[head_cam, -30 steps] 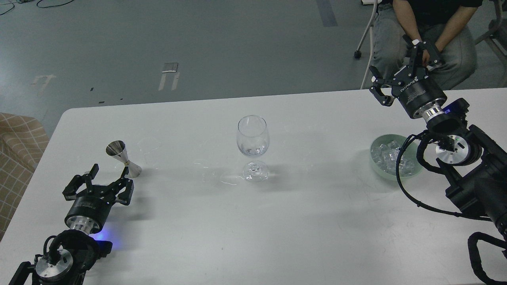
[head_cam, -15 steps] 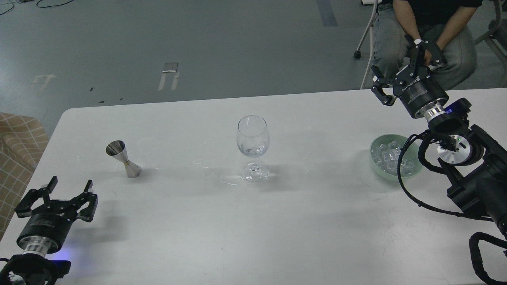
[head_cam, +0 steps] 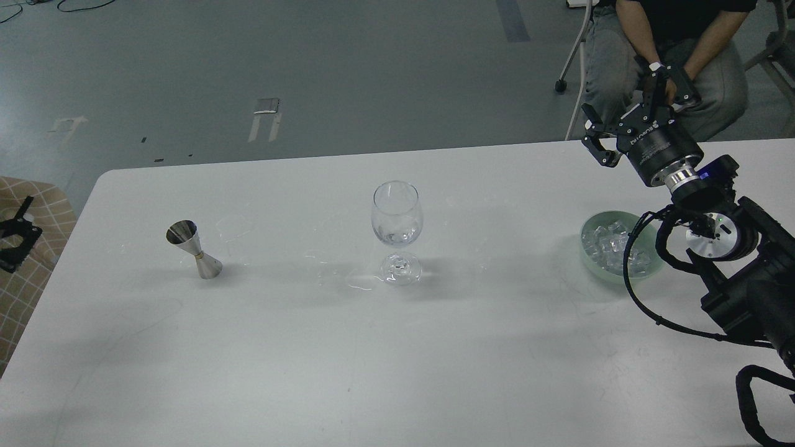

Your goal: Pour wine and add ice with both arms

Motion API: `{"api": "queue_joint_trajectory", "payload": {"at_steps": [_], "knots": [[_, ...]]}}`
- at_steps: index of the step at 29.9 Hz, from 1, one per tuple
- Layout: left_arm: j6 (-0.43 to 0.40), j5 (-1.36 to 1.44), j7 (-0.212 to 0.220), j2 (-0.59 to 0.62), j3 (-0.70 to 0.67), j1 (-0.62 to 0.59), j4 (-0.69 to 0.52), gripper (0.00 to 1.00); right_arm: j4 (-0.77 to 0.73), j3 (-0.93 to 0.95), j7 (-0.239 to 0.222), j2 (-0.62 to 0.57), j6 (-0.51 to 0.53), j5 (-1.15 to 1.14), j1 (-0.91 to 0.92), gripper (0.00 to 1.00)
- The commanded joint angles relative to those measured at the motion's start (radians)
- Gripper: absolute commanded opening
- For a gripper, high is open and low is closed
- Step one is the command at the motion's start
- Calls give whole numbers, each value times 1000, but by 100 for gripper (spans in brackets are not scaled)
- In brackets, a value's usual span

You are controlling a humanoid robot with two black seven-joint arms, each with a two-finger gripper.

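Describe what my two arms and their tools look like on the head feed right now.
The right arm is black, with a silver wrist ring, a blue light and looping black cables. The right tool is a black cylinder with white lettering and black linked fingers. Of the left tool, only a small black piece shows at the frame's left edge.

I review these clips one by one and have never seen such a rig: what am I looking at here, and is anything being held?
This one picture comes from the robot's own head, looking forward and down at a white table. The black jointed arm at right is the robot's right arm; its right end effector is open and empty, raised beyond a green bowl of ice. Only a dark tip of the left end effector shows at the left edge. On the table stand a metal jigger and a wine glass with a little clear liquid. Nothing is held. A person sits behind.
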Motion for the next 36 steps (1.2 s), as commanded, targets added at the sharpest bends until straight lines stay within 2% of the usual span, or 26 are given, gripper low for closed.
{"api": "queue_joint_trajectory", "payload": {"at_steps": [1, 4, 9, 12, 16, 19, 22, 26, 29, 32, 33, 35, 36], "knots": [[2, 114, 20, 36, 22, -91, 6, 95, 0, 0, 0, -1, 0, 0, 1, 100], [4, 235, 40, 36, 113, -225, 23, 95, 0, 0, 0, -1, 0, 0, 3, 100], [2, 376, 28, 11, 318, -437, 114, 95, 0, 0, 0, -13, 0, 0, 9, 100], [2, 392, 22, -36, 425, -552, 198, 95, 0, 0, 0, -14, 0, 0, 12, 100], [1, 430, 8, -160, 567, -729, 388, 96, 0, 2, 0, -16, 0, 0, 13, 100], [2, 438, -12, -229, 612, -806, 474, 96, 0, 2, 0, -23, 0, 0, 18, 100], [2, 429, -11, -323, 612, -869, 599, 98, 0, 2, 0, -27, 0, 0, 20, 100], [7, 392, -15, -389, 597, -901, 683, 98, 0, 0, 0, -28, 0, 0, 18, 100], [36, 326, -61, -424, 614, -893, 694, 98, 0, 0, 0, -30, 0, 0, 13, 100], [46, 337, -165, -427, 617, -893, 694, 98, 0, 2, 0, -30, 0, 0, 13, 100], [57, 338, -235, -421, 618, -902, 703, 98, 0, 0, 0, -30, 0, 0, 15, 100], [79, 338, -305, -421, 617, -903, 716, 98, 1, 0, 0, -30, 0, -2, 16, 100], [85, 338, -310, -421, 618, -901, 718, 98, 1, -1, 0, -31, 0, -5, 18, 100]]}}
